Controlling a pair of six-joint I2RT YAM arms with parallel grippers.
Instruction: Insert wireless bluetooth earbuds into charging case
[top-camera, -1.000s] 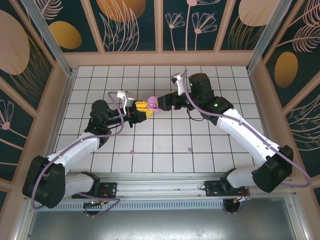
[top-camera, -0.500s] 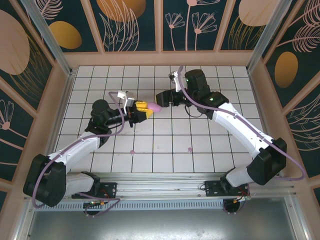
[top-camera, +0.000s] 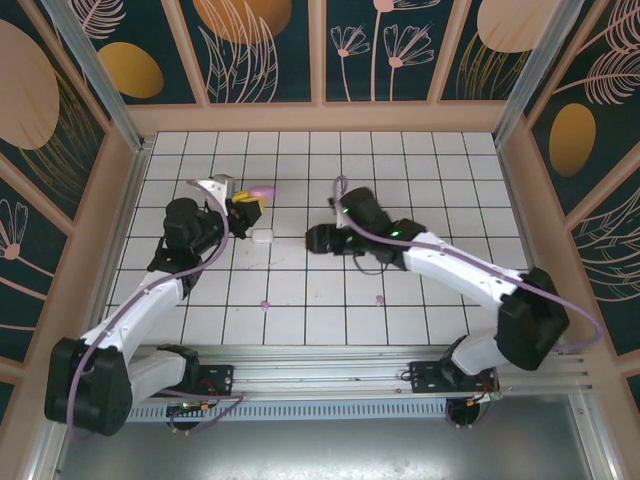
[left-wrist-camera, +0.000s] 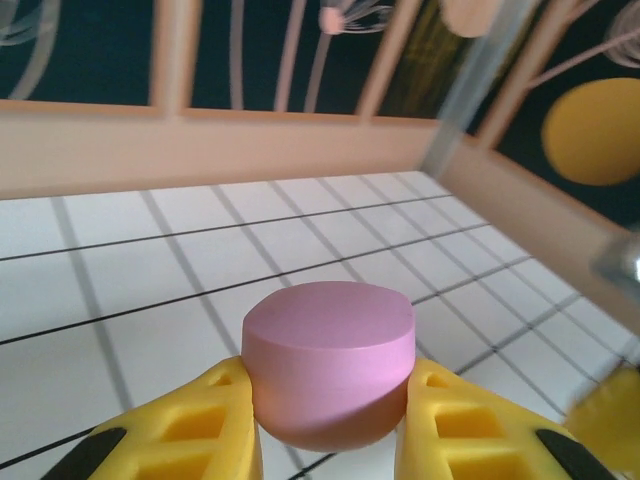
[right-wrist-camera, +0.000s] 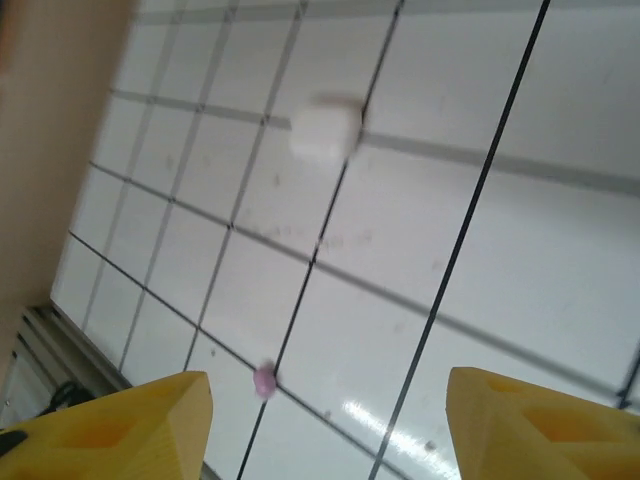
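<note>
Fetching an earbud (right-wrist-camera: 265, 378) seems the step: the left gripper (left-wrist-camera: 325, 405) pinches the case (left-wrist-camera: 328, 360), and the open, empty right gripper (right-wrist-camera: 325, 400) must descend onto the earbud.

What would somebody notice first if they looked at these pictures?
The round pink case, pinched in the left gripper with its bright yellow fingers, big and close in the left wrist view. Next, a small white thing on the tiled table beside that gripper, and two tiny pink bits nearer the arm bases.
</note>
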